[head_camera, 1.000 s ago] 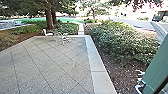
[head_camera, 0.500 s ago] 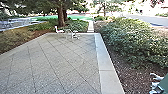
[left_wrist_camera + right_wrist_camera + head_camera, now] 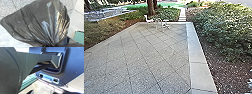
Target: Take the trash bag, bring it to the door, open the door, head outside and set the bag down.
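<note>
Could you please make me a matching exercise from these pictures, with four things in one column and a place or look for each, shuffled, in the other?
Things
1. Trash bag
2. White chair
3. Pale border strip
4. Tree trunk

Places or looks
A. Along the right edge of the paving in the head view
B. Rising beyond the paving, beside greenery
C. Dark, shiny and gathered into folds
D. Near the paving's far end

Pairs: 1-C, 2-D, 3-A, 4-B
</note>
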Tool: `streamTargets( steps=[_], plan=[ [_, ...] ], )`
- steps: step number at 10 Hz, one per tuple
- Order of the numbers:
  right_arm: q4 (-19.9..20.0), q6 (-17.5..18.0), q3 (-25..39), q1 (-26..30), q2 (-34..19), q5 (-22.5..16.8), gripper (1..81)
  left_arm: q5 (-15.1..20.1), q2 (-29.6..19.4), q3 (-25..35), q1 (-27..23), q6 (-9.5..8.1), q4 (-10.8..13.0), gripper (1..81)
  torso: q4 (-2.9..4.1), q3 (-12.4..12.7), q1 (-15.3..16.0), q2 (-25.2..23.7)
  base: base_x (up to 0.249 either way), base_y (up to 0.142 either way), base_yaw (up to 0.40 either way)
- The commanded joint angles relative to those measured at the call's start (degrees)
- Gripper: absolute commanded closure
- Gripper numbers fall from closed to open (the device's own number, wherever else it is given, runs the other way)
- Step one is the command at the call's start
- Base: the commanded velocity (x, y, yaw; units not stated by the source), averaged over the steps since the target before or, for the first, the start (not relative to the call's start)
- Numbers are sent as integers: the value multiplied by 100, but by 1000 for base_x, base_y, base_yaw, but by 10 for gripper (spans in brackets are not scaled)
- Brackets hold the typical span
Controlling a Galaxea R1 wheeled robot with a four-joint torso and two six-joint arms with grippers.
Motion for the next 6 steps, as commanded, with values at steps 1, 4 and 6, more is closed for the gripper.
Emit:
streamTargets(
  steps=[1, 4, 6],
  plan=[
    [9, -26, 76, 74, 10, -422, 10, 1244, -355, -896, -1265, -128, -64, 811, -9, 11, 0, 0, 0, 0, 0],
    [9, -35, -47, 39, 71, -422, 10, 1737, -364, -1399, -1671, -119, -56, 811, 96, -114, 5, 2, 0, 0, 0],
    [9, -35, -144, 39, 124, -422, 10, 1888, -346, -1443, -1688, -93, -47, 811, 99, -107, 5, 4, 0, 0, 0]
  ],
)
